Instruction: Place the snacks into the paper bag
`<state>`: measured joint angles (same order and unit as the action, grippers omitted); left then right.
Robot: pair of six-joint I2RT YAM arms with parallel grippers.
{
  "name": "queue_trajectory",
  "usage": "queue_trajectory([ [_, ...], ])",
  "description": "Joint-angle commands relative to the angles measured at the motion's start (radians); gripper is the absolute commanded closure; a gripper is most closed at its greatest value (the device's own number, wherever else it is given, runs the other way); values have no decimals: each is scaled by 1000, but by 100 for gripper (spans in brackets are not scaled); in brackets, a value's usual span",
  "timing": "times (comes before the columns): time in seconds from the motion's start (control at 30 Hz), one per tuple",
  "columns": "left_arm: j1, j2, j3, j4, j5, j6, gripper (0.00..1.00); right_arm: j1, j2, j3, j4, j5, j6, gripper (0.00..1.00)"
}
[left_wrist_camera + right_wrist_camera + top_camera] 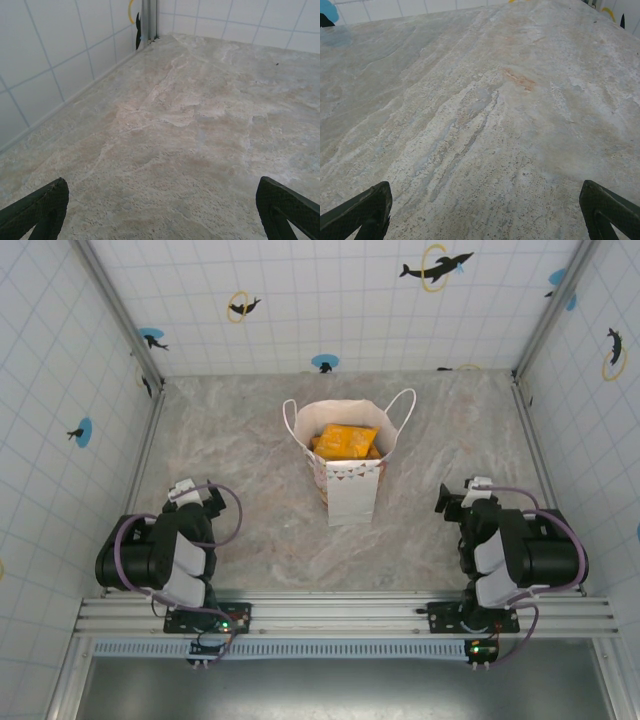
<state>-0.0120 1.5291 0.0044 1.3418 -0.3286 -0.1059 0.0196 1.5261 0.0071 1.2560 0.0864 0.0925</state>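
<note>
Marbled tabletop [240, 440] carries the white paper bag [352, 492], standing upright at its middle, with orange-yellow snacks [345, 440] inside. Near their bases, the left tool [193, 494] and the right tool [462, 498] are spread wide, holding nothing. I judge the task finished.

**Marbled table [250, 450] between tiled walls [60, 370]**

The table had a grey-beige stone pattern, with a small reddish mark [520, 80] seen in the right wrist view. White tiled walls stood on three sides. They carried dark dolphin stickers [436, 267], some with yellow rings, some on blue discs [325, 362]. A metal rail [340, 612] ran along the near edge.
</note>
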Motion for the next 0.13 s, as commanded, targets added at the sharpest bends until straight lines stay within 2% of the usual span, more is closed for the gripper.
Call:
queue_trajectory([
  [0.0, 2, -9, -30, 5, 9, -15, 2, 2, -7, -12, 11, 15, -7, 2],
  [0.1, 1, -11, -33, 11, 11, -14, 2, 2, -7, -12, 11, 15, -7, 2],
])
